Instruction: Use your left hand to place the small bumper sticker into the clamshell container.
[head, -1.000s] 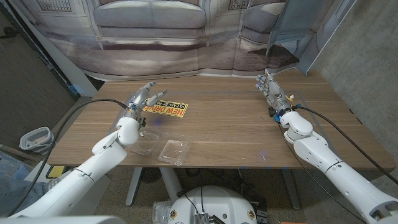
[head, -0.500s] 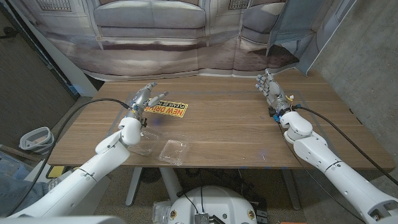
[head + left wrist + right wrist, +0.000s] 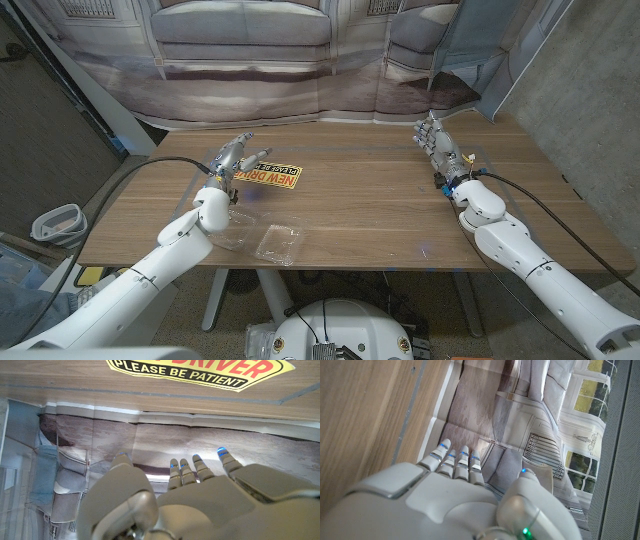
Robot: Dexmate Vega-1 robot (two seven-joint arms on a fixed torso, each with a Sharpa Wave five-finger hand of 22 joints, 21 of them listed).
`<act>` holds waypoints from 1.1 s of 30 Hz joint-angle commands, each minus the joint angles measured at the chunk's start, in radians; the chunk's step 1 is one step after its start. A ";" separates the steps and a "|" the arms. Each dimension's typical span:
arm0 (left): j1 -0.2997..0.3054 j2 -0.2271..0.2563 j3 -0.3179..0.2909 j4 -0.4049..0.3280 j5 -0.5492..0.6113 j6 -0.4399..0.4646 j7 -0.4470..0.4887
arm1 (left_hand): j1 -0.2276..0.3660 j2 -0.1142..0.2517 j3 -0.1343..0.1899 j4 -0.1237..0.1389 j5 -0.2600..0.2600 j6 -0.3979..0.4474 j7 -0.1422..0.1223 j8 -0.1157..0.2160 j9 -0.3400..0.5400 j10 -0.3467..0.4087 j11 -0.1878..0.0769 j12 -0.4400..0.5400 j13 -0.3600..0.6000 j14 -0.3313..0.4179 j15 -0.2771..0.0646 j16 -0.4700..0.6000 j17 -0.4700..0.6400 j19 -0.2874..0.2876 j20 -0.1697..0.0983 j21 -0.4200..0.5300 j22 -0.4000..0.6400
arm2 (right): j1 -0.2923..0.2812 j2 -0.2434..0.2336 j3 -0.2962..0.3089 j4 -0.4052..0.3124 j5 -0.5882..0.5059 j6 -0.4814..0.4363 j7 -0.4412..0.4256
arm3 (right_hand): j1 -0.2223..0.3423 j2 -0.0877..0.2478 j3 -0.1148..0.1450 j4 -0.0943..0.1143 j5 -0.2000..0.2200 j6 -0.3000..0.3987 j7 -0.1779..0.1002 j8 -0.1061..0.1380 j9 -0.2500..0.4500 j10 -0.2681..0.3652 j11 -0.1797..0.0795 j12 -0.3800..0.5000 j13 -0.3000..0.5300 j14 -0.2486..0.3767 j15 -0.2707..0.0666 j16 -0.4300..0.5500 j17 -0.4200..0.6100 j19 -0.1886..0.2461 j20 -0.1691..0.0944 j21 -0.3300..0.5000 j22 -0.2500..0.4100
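Your left hand (image 3: 229, 160) is over the wooden desk (image 3: 380, 210), its fingers spread and pointing level past the yellow bumper sticker with black and red lettering (image 3: 268, 177); it holds nothing. The sticker lies flat on the desk lower than those fingertips, which do not touch it. In the left wrist view, the sticker (image 3: 200, 371) reads "PLEASE BE PATIENT" and shows at the top of the picture. The clear plastic clamshell container (image 3: 279, 243) lies open near the desk's front edge, nearer you than the sticker, beside your left forearm. Your right hand (image 3: 437, 148) is upright well off at the right far side, fingers extended and apart, empty.
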 commanded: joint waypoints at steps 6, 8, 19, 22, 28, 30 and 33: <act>-0.018 -0.006 0.021 0.021 0.017 0.020 0.029 | 0.006 -0.012 -0.011 -0.002 0.001 0.019 -0.004 0.005 0.006 0.012 -0.006 0.009 0.005 0.016 0.007 0.008 0.005 0.015 0.020 0.008 0.004 | -0.018 -0.008 0.008 -0.022 -0.003 0.001 -0.016 | 0.005 0.012 0.001 -0.003 -0.006 0.013 -0.002 0.004 0.006 0.009 0.000 0.006 0.004 0.015 -0.001 0.004 0.005 0.010 -0.003 0.006 0.003; -0.019 -0.007 0.023 0.020 0.016 0.025 0.027 | 0.005 -0.014 -0.012 -0.002 0.001 0.028 -0.005 0.008 0.006 0.014 -0.009 0.009 0.006 0.019 0.008 0.009 0.006 0.020 0.021 0.010 0.004 | -0.018 -0.008 0.008 -0.023 -0.006 0.002 -0.017 | 0.005 0.013 0.001 -0.004 -0.006 0.013 -0.003 0.004 0.006 0.009 0.000 0.006 0.004 0.015 0.000 0.004 0.005 0.010 -0.003 0.006 0.003; -0.039 -0.004 0.052 0.019 0.038 0.073 0.011 | 0.005 -0.017 -0.017 -0.002 0.002 0.034 -0.006 0.010 0.007 0.020 -0.011 0.012 0.006 0.024 0.009 0.010 0.006 0.023 0.024 0.011 0.004 | -0.028 -0.006 0.015 -0.029 0.001 0.003 -0.023 | 0.007 0.015 0.002 -0.004 -0.007 0.014 -0.004 0.004 0.006 0.011 0.001 0.006 0.004 0.016 0.000 0.003 0.005 0.010 -0.002 0.005 0.003; -0.046 -0.003 0.064 0.019 0.049 0.086 0.010 | 0.005 -0.018 -0.018 -0.002 0.002 0.035 -0.007 0.010 0.007 0.019 -0.011 0.011 0.006 0.025 0.009 0.010 0.006 0.024 0.025 0.011 0.004 | -0.028 -0.007 0.015 -0.027 -0.001 0.008 -0.021 | 0.007 0.015 0.002 -0.004 -0.007 0.014 -0.004 0.004 0.006 0.011 -0.001 0.006 0.004 0.015 0.000 0.003 0.005 0.010 -0.001 0.004 0.003; -0.071 0.001 0.096 0.024 0.066 0.117 -0.015 | 0.005 -0.020 -0.020 -0.003 0.002 0.035 -0.007 0.010 0.007 0.020 -0.010 0.012 0.007 0.025 0.009 0.010 0.007 0.023 0.026 0.011 0.004 | -0.031 -0.007 0.019 -0.031 0.004 0.005 -0.026 | 0.007 0.016 0.002 -0.005 -0.007 0.014 -0.005 0.004 0.006 0.012 0.000 0.006 0.004 0.017 0.000 0.003 0.005 0.009 0.000 0.004 0.003; -0.079 0.003 0.105 0.024 0.069 0.128 -0.026 | 0.005 -0.020 -0.020 -0.003 0.002 0.035 -0.007 0.009 0.007 0.017 -0.010 0.010 0.007 0.024 0.009 0.009 0.007 0.023 0.027 0.011 0.004 | -0.031 -0.009 0.019 -0.029 0.001 0.010 -0.021 | 0.007 0.016 0.002 -0.005 -0.007 0.014 -0.005 0.004 0.006 0.012 0.000 0.006 0.004 0.017 0.001 0.002 0.005 0.009 0.000 0.004 0.003; -0.094 0.006 0.118 0.020 0.072 0.160 -0.054 | 0.005 -0.021 -0.021 -0.003 0.002 0.034 -0.006 0.009 0.007 0.017 -0.010 0.010 0.007 0.023 0.009 0.009 0.007 0.023 0.027 0.011 0.004 | -0.033 -0.009 0.022 -0.032 0.004 0.007 -0.025 | 0.008 0.016 0.002 -0.005 -0.007 0.013 -0.005 0.003 0.006 0.013 0.001 0.006 0.004 0.017 0.001 0.002 0.005 0.009 0.001 0.003 0.003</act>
